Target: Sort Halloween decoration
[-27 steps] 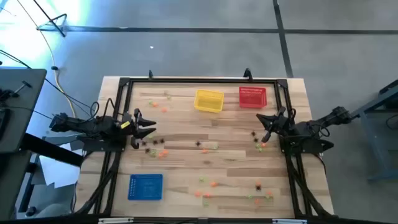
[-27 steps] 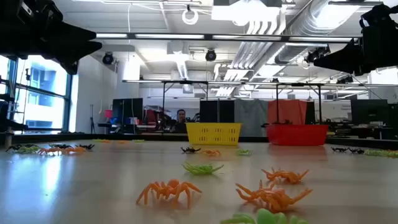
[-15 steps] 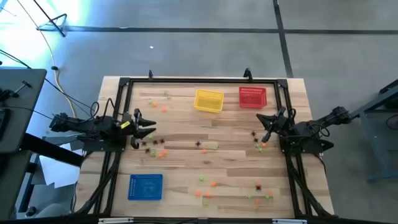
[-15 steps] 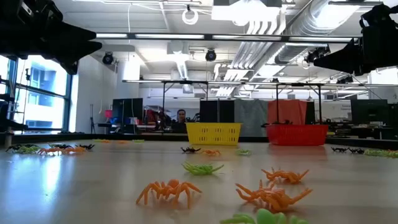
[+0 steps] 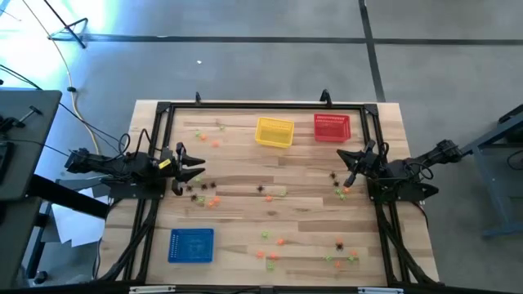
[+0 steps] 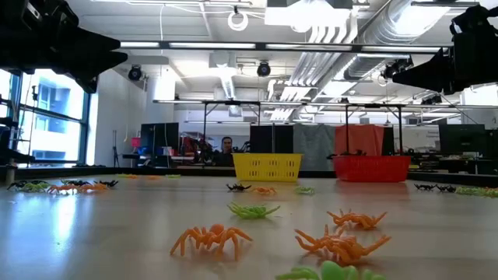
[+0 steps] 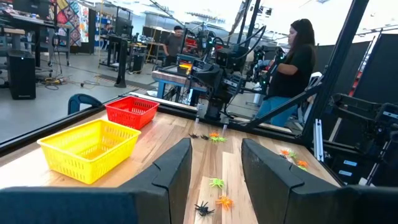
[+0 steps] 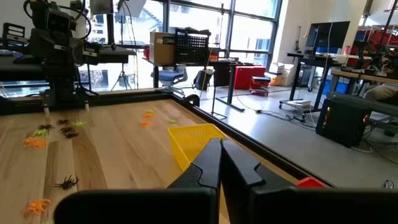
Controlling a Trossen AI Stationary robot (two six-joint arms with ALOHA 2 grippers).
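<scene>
The Halloween decoration is many tiny spider-shaped trinkets, orange, light green and black, lying scattered on the wooden table: one cluster under my left gripper, another by my right gripper, more toward the near edge. In the low view, orange ones and a green one lie close by. My left gripper hovers open at the table's left side, its fingers apart. My right gripper hovers shut at the right side, fingers together. Neither holds anything.
A yellow mesh basket and a red one stand near the far edge; a blue basket sits at the near left. A black frame runs round the table. A person stands beyond the right side.
</scene>
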